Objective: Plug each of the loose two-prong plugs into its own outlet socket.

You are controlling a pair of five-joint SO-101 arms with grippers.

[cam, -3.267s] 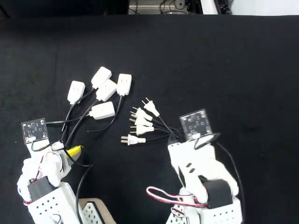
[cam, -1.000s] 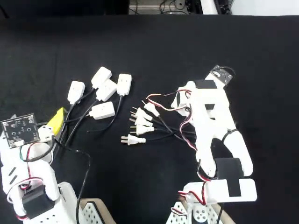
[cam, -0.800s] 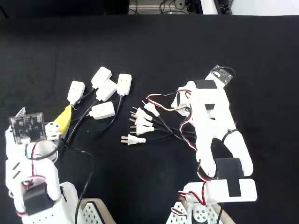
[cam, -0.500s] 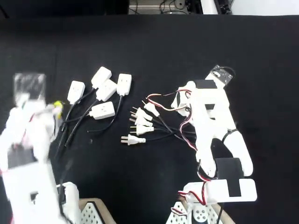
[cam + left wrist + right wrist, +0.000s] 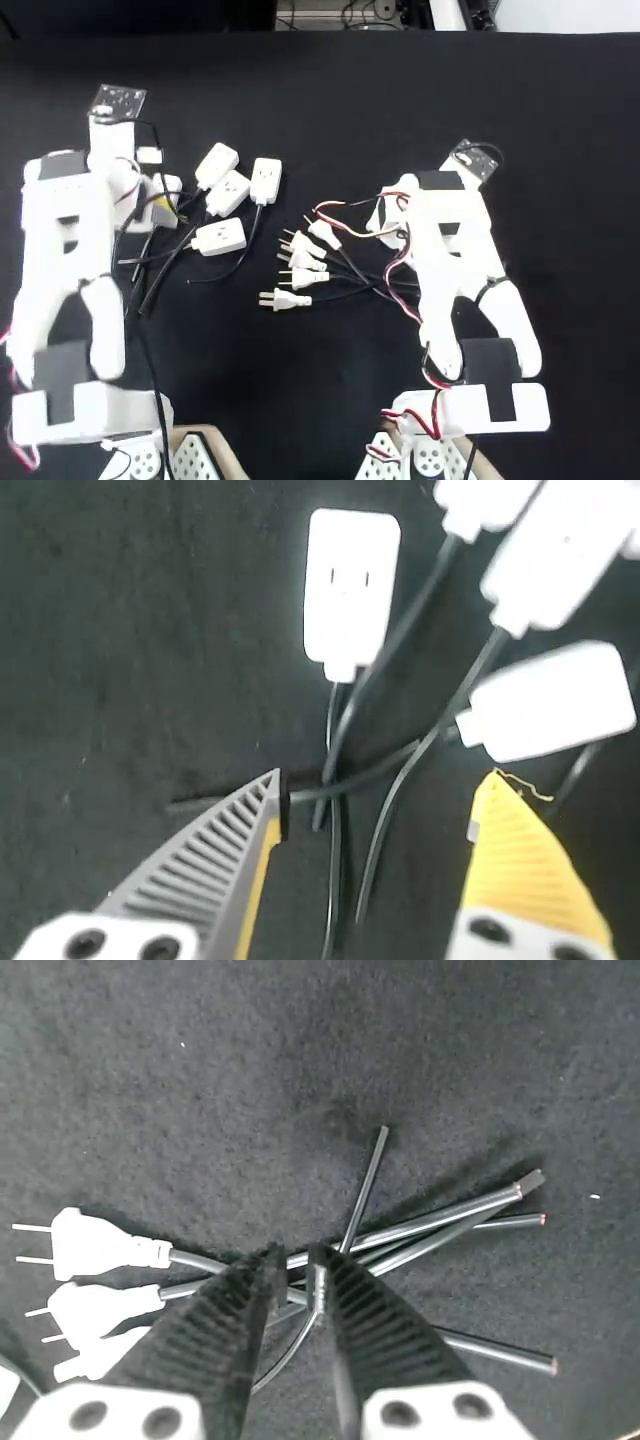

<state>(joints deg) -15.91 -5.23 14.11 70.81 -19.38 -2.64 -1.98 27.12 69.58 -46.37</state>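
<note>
Left gripper (image 5: 385, 780) is spread wide above socket cords (image 5: 332, 730), sockets (image 5: 232, 190) at its three o'clock. Right gripper (image 5: 295, 1252) is nearly together over plug cords (image 5: 440, 1216), plugs (image 5: 300, 262) at its eight o'clock.

Five white outlet sockets (image 5: 219, 236) lie on the one black tabletop (image 5: 520, 110), each on its own dark cable (image 5: 243, 252); all of them appear in the left wrist view. There are five loose two-prong plugs (image 5: 281, 298). Three of them come into the right wrist view, along with five cut cable ends (image 5: 530, 1181). Two white arms stand at the tabletop, the left arm (image 5: 65, 230) and the right arm (image 5: 455, 240). Each carries one two-fingered pincer: the left pincer (image 5: 380, 785) and the right pincer (image 5: 297, 1255).
</note>
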